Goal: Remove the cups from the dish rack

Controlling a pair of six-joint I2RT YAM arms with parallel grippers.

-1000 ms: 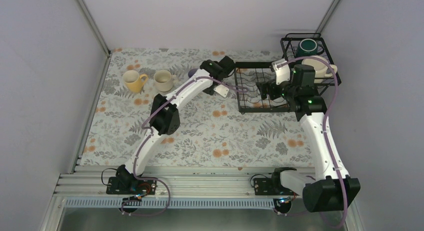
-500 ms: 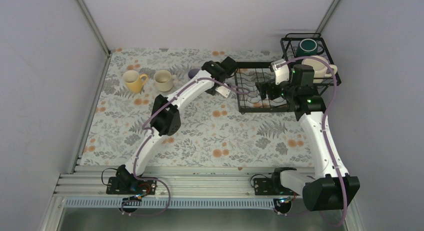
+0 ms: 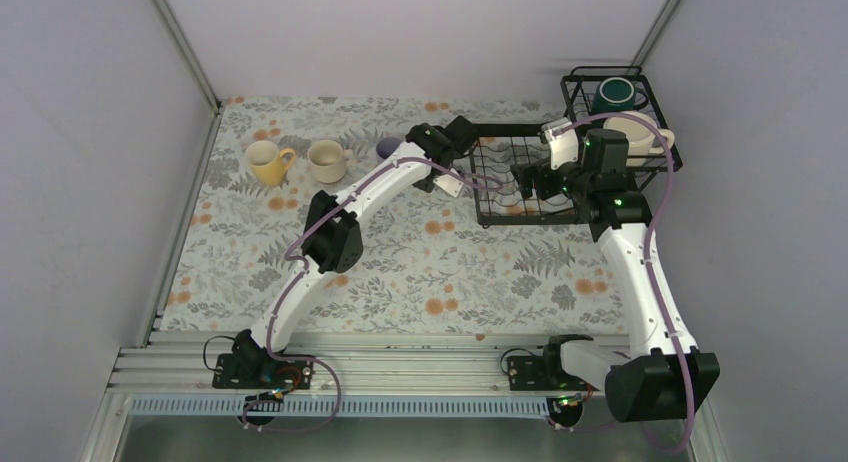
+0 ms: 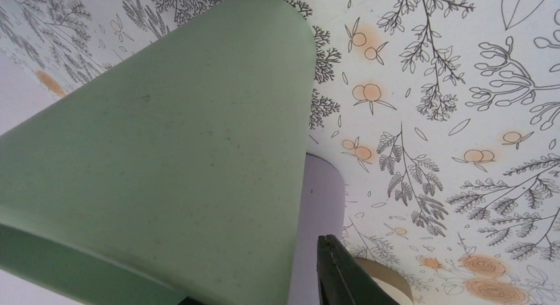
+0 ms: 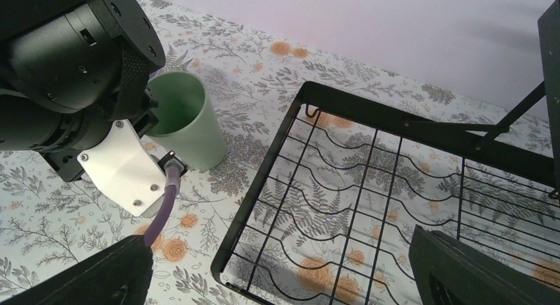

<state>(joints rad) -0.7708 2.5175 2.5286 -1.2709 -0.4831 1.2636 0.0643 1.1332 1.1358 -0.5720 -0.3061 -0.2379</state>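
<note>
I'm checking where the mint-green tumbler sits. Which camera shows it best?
Right wrist: the mint-green tumbler stands upright on the table beside the dish rack, rim and wall visible. Left wrist shows only its wall, close up; top external hides it under the left arm.

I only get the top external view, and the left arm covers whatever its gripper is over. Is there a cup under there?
Observer: Yes. The right wrist view shows a mint-green tumbler standing upright on the tablecloth, just outside the dish rack.
Operator: Does the left gripper hold it?
Observer: I cannot tell. The left gripper sits at the tumbler's rim, and the left wrist view shows one finger beside the outer wall.
</note>
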